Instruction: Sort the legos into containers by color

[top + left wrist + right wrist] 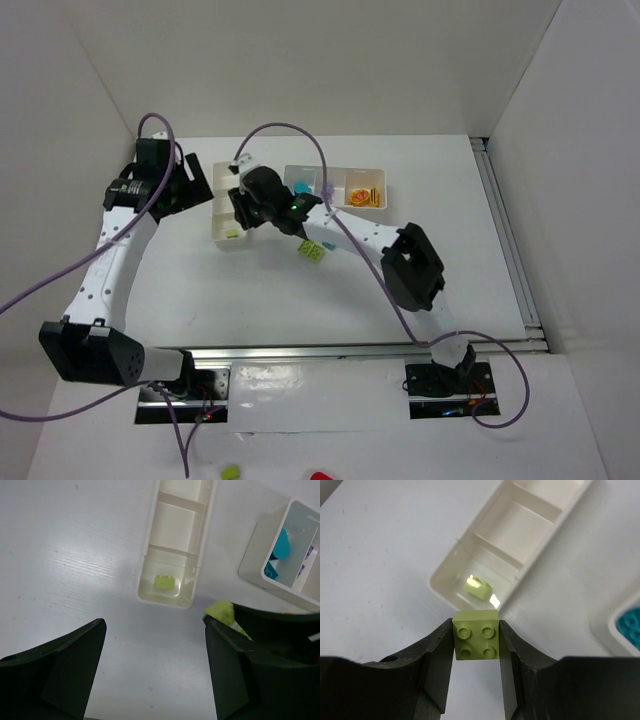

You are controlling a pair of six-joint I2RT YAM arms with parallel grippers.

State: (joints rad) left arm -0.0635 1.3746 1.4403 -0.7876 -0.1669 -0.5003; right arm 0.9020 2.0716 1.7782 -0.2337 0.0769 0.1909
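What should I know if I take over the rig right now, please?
Left gripper: open, empty, near the narrow tray.
Right gripper: fingers shut on the held lime brick, just short of that tray's end compartment.
Done: one sorted lime brick in that compartment; teal pieces and orange pieces in the wider tray.
Left: release the held brick beside its match; whether others wait, I cannot tell.

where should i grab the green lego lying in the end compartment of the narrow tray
From straight above, probably: the walls of the narrow tray close off every side. Pinch the lime brick across two opposite flat side faces.
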